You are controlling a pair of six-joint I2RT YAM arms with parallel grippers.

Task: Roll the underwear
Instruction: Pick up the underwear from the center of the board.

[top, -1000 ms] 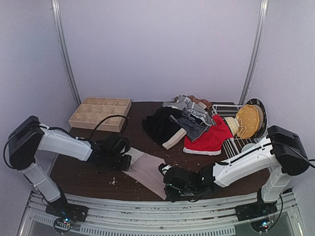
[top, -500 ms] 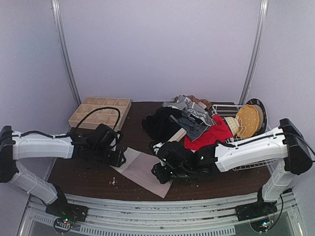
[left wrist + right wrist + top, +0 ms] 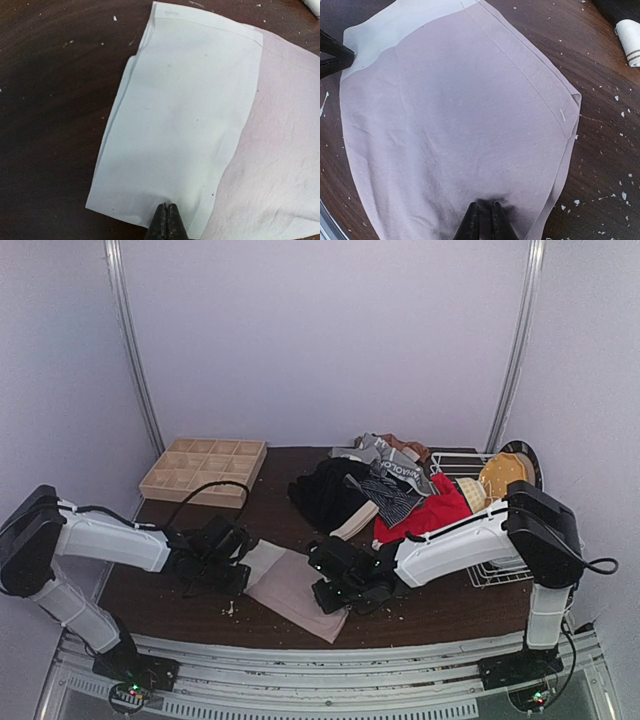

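One pink-beige brief lies flat at the desk's near middle. My left end effector is pressed fully together at its pale folded edge; my right end effector is clamped narrow on the puckered opposite edge.

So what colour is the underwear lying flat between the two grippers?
The underwear is pale pink-beige, clearest in the right wrist view.
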